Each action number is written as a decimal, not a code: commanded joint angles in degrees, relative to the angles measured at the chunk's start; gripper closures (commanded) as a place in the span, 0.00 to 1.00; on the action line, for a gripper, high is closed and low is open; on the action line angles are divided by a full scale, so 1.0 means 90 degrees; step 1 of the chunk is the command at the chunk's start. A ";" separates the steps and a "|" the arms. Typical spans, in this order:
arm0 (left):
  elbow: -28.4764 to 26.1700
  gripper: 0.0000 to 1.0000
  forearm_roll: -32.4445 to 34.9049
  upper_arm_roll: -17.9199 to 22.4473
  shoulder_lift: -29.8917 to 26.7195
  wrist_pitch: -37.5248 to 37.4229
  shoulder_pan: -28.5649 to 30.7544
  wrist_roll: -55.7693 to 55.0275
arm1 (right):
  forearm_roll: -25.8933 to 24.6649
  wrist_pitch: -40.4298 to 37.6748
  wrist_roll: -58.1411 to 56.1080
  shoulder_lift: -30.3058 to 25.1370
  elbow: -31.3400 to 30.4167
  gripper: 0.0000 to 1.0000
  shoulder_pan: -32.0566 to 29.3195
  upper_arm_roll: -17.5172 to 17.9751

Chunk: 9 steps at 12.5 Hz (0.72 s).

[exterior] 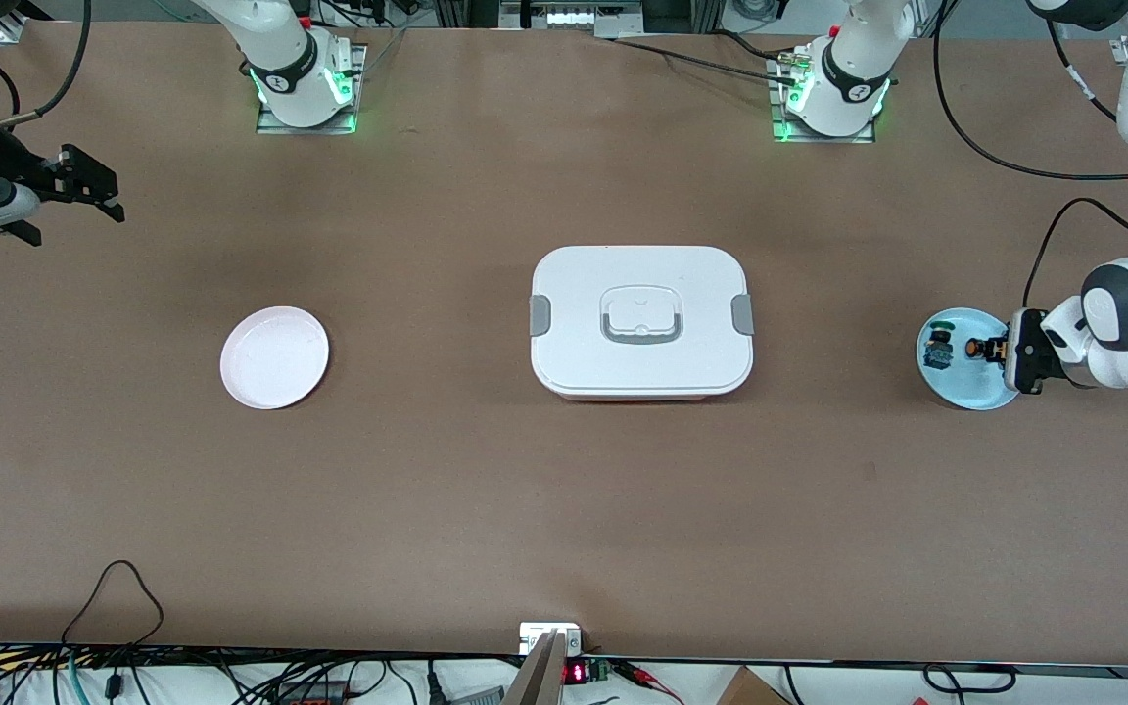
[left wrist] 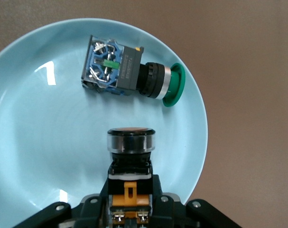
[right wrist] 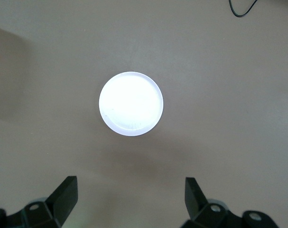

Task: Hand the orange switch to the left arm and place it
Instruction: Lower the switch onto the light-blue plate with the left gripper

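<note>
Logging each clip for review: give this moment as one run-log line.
left gripper: shut on orange switch, over blue plate | right gripper: open, waiting high over the table | box: mid-table, lid on | pink plate: bare

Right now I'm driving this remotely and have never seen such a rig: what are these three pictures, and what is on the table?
Two white robot arms stand at a brown table. The wide picture looks down from across it; the other two come from cameras on each wrist. In the middle sits a white box. Toward the left arm's end is a blue plate with a green switch. The left gripper is down at that plate, jaws shut on the orange switch. Toward the right arm's end lies a white plate; the right gripper waits high above it, jaws open.
</note>
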 commanded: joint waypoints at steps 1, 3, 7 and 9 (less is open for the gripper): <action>-0.0106 0.00 -0.0045 -0.0095 -0.0080 0.0052 0.0144 0.0170 | 0.0077 -0.0080 0.0036 0.0015 0.0093 0.00 -0.0015 -0.0017; -0.0106 0.00 -0.0095 -0.0104 -0.0236 -0.0075 0.0145 0.0180 | 0.0086 -0.0080 0.0036 0.0015 0.0083 0.00 -0.0025 -0.0027; -0.0066 0.00 -0.0104 -0.0182 -0.0714 -0.0289 0.0096 0.0170 | 0.0086 -0.0110 0.0036 0.0015 0.0083 0.00 -0.0034 -0.0036; -0.0008 0.00 -0.0104 -0.0260 -0.0958 -0.0698 0.0096 0.0170 | 0.0086 -0.0110 0.0027 0.0015 0.0083 0.00 -0.0044 -0.0046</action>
